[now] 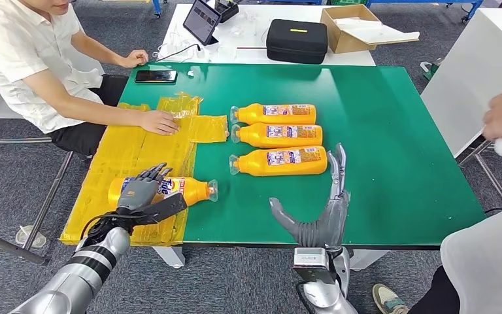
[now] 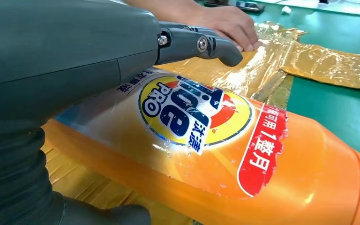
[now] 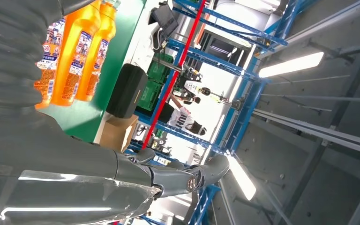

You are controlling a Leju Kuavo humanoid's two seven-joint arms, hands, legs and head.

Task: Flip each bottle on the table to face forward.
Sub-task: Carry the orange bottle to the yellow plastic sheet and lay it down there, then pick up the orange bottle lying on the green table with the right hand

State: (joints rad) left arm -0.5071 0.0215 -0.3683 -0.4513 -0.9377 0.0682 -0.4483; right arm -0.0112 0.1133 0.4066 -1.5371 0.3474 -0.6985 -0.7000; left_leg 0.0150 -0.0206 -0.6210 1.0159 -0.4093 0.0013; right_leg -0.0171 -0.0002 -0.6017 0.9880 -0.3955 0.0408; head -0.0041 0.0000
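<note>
the left hand (image 1: 142,189) is open over an orange bottle (image 1: 186,190) that is lying on the yellow plastic sheet (image 1: 121,157) at the near left of the green table (image 1: 399,163), front label facing up and cap pointing right. the right hand (image 1: 327,209) is holding nothing, its fingers spreading apart, just beside the nearest of 3 orange bottles (image 1: 281,139) lying in a row at the middle of the table. a person's hand (image 1: 159,122) is pressing on the sheet.
</note>
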